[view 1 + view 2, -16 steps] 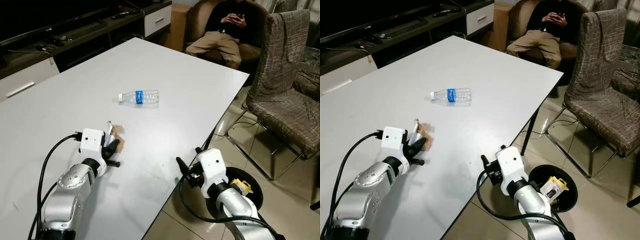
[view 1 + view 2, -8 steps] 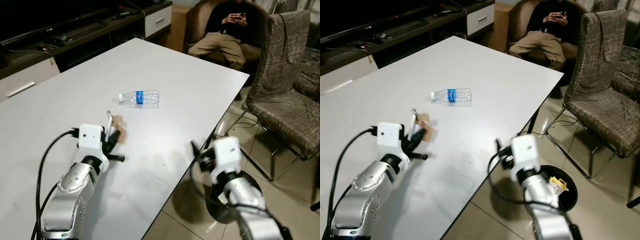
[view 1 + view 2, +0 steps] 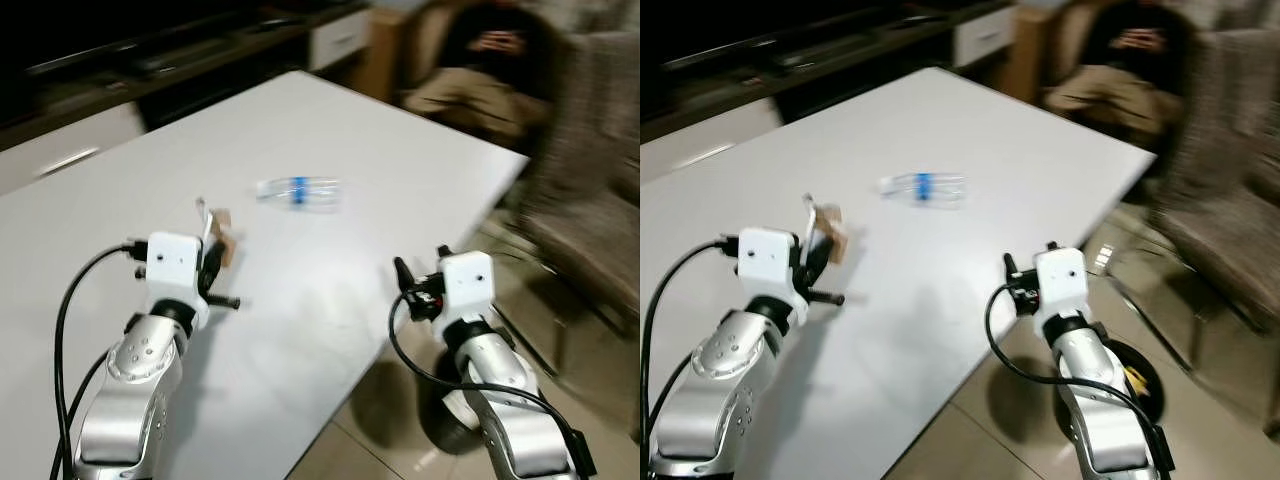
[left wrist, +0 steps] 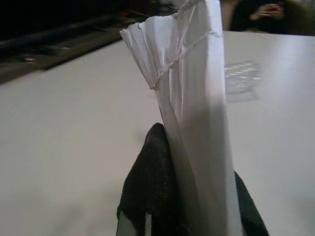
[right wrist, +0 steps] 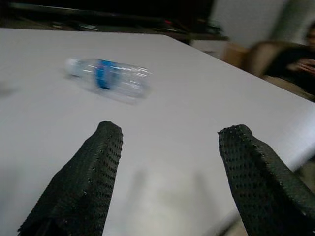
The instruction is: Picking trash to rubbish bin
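White folded paper (image 4: 197, 113) clamped in left gripper (image 3: 212, 262), frame left. Right gripper (image 5: 172, 162) released, facing bottle (image 5: 108, 78). Step: carry paper. Next: reach towards bottle, right gripper.

Smooth matt white table (image 3: 330, 150), clear glossy plastic bottle (image 3: 299, 192), creased white paper (image 4: 192, 123)
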{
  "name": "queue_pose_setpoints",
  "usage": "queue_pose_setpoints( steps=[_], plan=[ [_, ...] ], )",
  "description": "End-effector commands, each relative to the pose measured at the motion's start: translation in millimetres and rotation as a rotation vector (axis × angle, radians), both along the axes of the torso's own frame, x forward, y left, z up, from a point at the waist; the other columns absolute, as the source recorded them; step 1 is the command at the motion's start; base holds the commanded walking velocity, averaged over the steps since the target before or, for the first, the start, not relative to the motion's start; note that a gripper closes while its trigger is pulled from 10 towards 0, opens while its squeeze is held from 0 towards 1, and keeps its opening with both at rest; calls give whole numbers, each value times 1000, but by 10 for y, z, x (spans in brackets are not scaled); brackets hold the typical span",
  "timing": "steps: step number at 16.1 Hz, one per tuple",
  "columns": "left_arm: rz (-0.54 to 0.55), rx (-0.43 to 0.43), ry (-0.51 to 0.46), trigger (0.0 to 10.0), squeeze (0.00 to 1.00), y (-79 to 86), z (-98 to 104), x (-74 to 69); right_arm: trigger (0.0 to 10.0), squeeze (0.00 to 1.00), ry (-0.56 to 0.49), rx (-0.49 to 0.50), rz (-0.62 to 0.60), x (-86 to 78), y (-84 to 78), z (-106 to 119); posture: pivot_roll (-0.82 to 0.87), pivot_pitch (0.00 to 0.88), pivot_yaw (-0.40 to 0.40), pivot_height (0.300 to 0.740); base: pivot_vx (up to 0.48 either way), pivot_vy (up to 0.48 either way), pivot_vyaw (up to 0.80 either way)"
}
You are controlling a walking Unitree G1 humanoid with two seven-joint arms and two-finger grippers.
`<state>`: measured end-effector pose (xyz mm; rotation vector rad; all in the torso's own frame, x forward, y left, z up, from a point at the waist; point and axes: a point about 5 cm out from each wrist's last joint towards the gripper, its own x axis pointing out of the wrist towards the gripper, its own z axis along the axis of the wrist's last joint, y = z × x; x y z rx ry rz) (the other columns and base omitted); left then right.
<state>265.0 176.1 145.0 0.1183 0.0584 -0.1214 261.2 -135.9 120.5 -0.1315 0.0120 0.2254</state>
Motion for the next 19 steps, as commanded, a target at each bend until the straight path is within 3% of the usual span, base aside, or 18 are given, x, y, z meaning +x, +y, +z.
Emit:
queue_pose_setpoints(
  steps=[1, 10, 16, 19],
  plan=[
    [-17, 18, -32, 10000, 0, -30, 66, 3, 10000, 0, -9, -12, 29, -4, 25, 0, 2, 0, -4, 740, 0, 0, 800],
    [-42, 13, -36, 10000, 0, -83, 71, 13, 10000, 0, -24, -25, 65, -9, 37, 1, -5, 0, -5, 740, 295, 0, 800],
    [-34, 1, -20, 10000, 0, -91, 30, -29, 10000, 0, -17, 10, 43, -35, -12, -19, -8, 0, -15, 740, 112, 0, 0],
    [-89, 13, -2, 10000, 0, -181, -3, -77, 10000, 0, -31, 37, -31, 28, -122, 21, -4, 0, -28, 740, 0, 0, 0]
  ],
)
